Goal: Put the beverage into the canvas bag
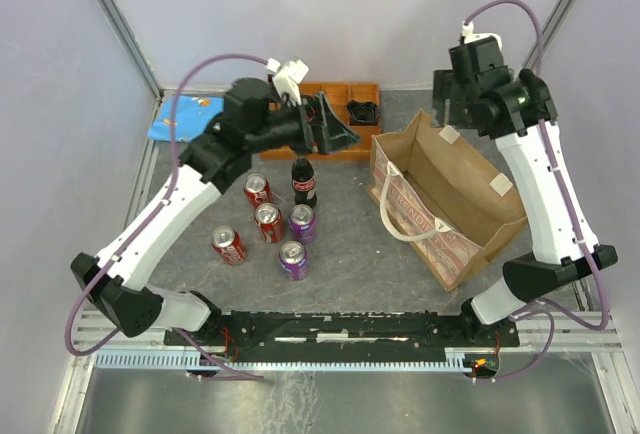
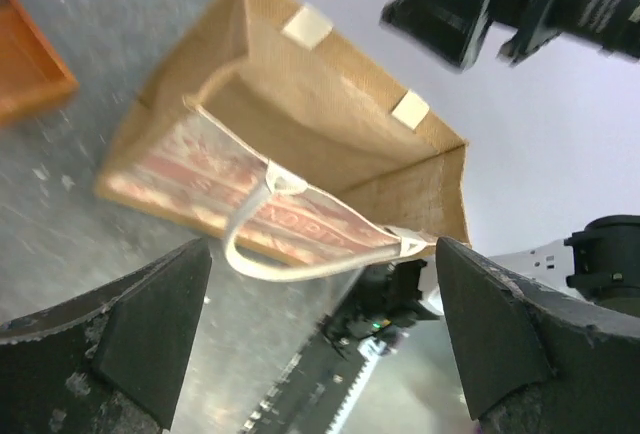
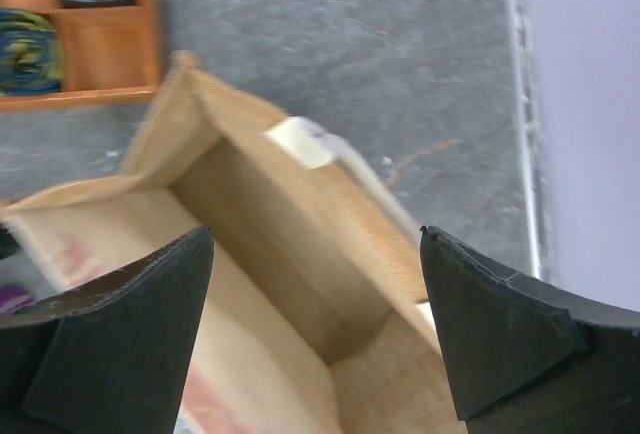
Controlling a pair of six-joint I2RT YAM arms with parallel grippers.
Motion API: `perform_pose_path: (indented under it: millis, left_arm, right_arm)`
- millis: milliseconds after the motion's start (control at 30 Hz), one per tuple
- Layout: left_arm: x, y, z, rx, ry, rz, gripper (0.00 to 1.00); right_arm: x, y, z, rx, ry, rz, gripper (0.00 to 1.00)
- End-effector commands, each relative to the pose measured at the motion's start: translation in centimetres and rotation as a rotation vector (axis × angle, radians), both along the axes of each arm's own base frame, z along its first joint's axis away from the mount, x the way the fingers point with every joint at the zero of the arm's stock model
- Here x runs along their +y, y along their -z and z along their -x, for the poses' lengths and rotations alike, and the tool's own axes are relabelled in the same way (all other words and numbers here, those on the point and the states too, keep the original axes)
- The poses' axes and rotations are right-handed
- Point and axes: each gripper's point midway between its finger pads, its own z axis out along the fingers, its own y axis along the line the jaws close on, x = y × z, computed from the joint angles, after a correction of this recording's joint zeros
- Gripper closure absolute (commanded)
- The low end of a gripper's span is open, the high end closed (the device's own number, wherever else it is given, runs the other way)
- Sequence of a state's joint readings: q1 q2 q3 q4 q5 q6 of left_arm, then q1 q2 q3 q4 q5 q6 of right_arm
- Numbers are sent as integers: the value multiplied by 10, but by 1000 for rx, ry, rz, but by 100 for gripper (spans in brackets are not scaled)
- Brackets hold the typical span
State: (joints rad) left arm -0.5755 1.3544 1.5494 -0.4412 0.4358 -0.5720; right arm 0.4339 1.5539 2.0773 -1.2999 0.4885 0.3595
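With left gripper (image 1: 330, 130) and right gripper (image 1: 447, 94) both spread and empty, the canvas bag (image 1: 455, 216) shows no beverage inside; the cola bottle (image 1: 303, 182) and cans (image 1: 267, 221) stand on the table (image 1: 360, 254).

- Bag (image 1: 420, 224): tan, red lettering, whitish handles.
- Tray (image 1: 345, 91): orange.
- Red cans (image 1: 228, 245), three; purple cans (image 1: 292, 259), two.
- Bottle (image 1: 303, 182): dark, red label.
- Packet (image 1: 185, 120): blue.
- Table (image 1: 350, 254): mottled grey.
- Arms (image 1: 165, 219): white, black joints.
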Motion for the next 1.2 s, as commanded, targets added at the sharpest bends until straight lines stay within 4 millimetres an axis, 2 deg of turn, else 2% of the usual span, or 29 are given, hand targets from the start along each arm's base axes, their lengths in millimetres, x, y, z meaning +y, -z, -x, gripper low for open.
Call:
perform_pose_path:
  millis: [0, 100, 267, 333, 467, 667, 767, 833, 1000, 1100, 1167]
  left_arm:
    - [-29, 34, 1, 288, -142, 100, 1]
    - [-50, 53, 10, 383, -222, 89, 1]
    - [-99, 50, 24, 416, -232, 106, 1]
    - [-117, 55, 29, 436, -231, 104, 1]
    - [-132, 83, 33, 556, -282, 66, 1]
    - [-147, 129, 49, 670, -318, -27, 0]
    - [-155, 149, 50, 708, -329, -66, 2]
    - [-162, 157, 47, 717, -336, -77, 5]
    - [-174, 164, 40, 713, -339, -89, 18]
    - [-171, 165, 42, 706, -329, -108, 43]
    - [-163, 161, 41, 682, -317, -126, 63]
  right_arm:
    - [-35, 14, -2, 112, -56, 108, 7]
    - [-47, 32, -3, 175, -88, 124, 4]
    - [-63, 55, -3, 234, -103, 63, 4]
    - [-74, 63, -1, 255, -87, 60, 4]
    - [-80, 75, -1, 276, -107, 10, 4]
    - [-74, 101, 0, 340, -167, -64, 7]
    - [-71, 111, 4, 367, -186, -84, 11]
    - [-66, 114, 7, 374, -214, -105, 18]
    - [-54, 110, 15, 375, -271, -152, 52]
    - [-55, 105, 19, 376, -268, -149, 84]
    - [-55, 101, 23, 375, -257, -151, 97]
